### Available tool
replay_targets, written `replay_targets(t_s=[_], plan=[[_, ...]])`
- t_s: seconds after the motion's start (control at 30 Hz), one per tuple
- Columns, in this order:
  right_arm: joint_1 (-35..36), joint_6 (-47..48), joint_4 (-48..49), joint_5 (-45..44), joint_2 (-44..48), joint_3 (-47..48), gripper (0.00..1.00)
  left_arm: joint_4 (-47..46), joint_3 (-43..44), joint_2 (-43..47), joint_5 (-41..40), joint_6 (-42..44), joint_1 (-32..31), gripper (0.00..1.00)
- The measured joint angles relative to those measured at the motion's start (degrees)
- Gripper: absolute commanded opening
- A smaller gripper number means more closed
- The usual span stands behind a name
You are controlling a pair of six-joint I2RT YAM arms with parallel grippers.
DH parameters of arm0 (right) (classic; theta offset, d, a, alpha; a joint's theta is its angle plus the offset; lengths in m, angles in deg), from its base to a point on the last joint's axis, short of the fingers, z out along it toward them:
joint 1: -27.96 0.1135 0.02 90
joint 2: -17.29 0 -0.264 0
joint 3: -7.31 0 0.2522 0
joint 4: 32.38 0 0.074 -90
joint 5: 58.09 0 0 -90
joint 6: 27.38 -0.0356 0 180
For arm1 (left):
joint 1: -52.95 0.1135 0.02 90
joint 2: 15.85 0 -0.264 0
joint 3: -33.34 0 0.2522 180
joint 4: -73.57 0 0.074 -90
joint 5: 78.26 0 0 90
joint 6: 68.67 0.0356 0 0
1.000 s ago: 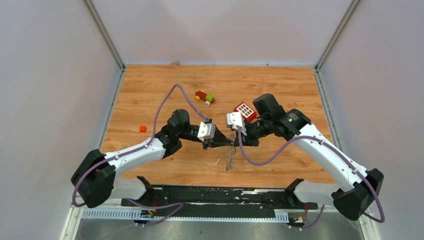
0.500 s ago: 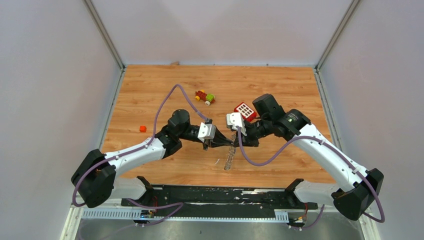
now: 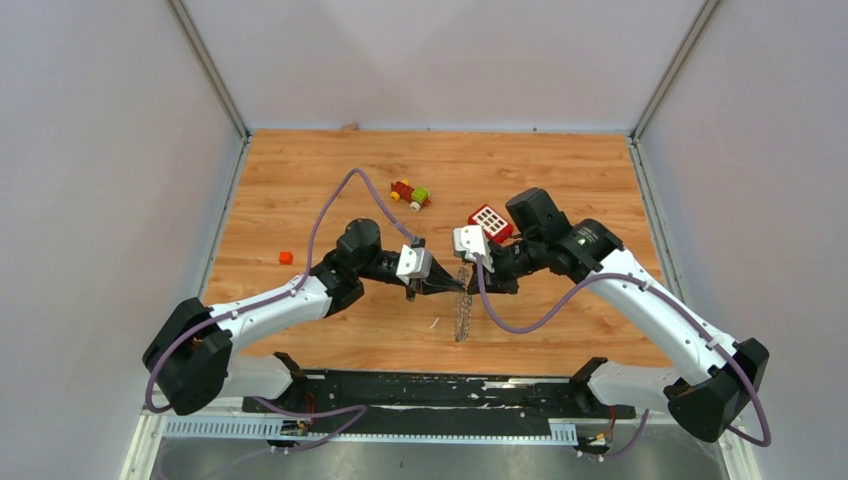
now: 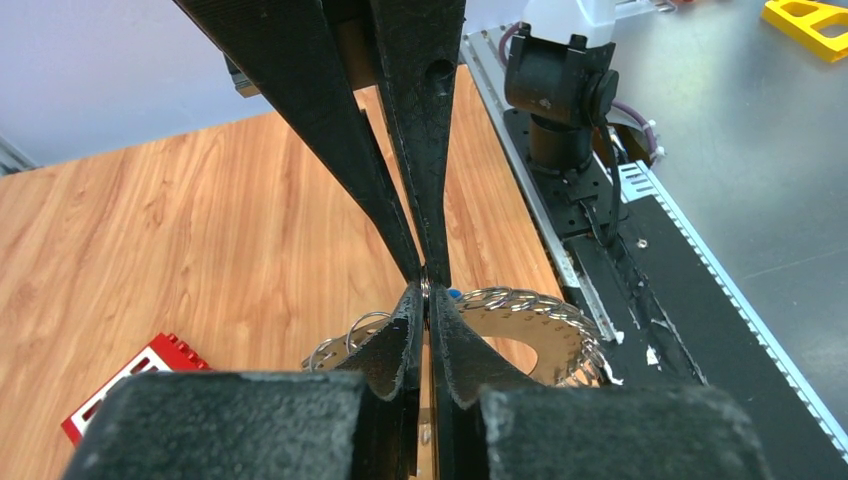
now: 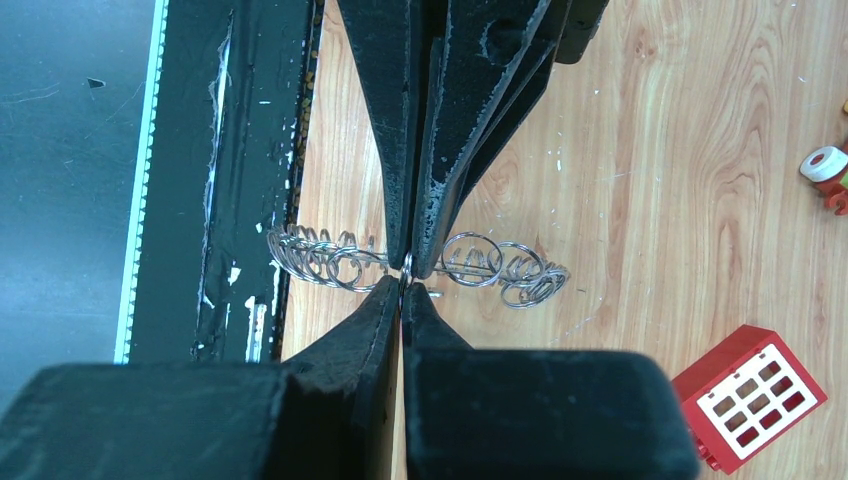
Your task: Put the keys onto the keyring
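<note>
Since a second ago the keyring has swung. Its near end slanted off to the left then and now sits almost straight below its far end in the top view, so the thin grey strip runs far to near. Neither arm has visibly shifted. The keyring hangs at mid-table between the two grippers, pinched partway along its rim with a short part reaching to the far side and the rest trailing toward the near side. The left gripper reaches in from the left, its jaws drawn all but together on the thin wire of the rim. The right gripper comes in from the right, jaws closed tight on the same stretch of rim, so the two sets of fingertips meet nose to nose with the wire between them. From the left wrist the keyring shows its face: a broad silver band with an open centre and a fringe of small loops, lying beyond and to either side of the fingertips. A small blue bit sits just right of the pinch; whether it touches the rim I cannot tell. From the right wrist the keyring is edge-on, a row of wire loops stretching to both sides of the fingertips. On the table a red block lies just beyond the right wrist, a toy farther back, and an orange cube well off to the left.
</note>
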Motion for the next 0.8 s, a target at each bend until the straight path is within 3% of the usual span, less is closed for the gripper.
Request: replay_targets(t_s=[0.07,0.17,0.37,0.47,0.7,0.8], plan=[[0.0,0.0,0.0,0.0,0.0,0.0,0.00,0.0,0.0,0.0,0.0,-0.1,0.0,0.00],[0.0,0.0,0.0,0.0,0.0,0.0,0.03,-0.2,0.0,0.0,-0.1,-0.3,0.0,0.00],[0.0,-0.6,0.8,0.0,0.3,-0.3,0.33,-5.8,-2.7,0.0,-0.5,-4.1,0.0,0.00],[-0.2,-0.9,1.9,0.4,1.7,-1.5,0.41,-12.0,-6.3,0.0,-0.4,-8.4,0.1,0.00],[-1.5,-0.8,3.1,3.8,4.3,-3.7,0.44,-23.3,-8.7,0.0,-0.4,-16.8,0.5,0.00],[-1.6,-0.8,3.1,5.6,4.4,-4.1,0.41,-25.5,-8.7,0.0,-0.4,-18.2,0.5,0.00]])
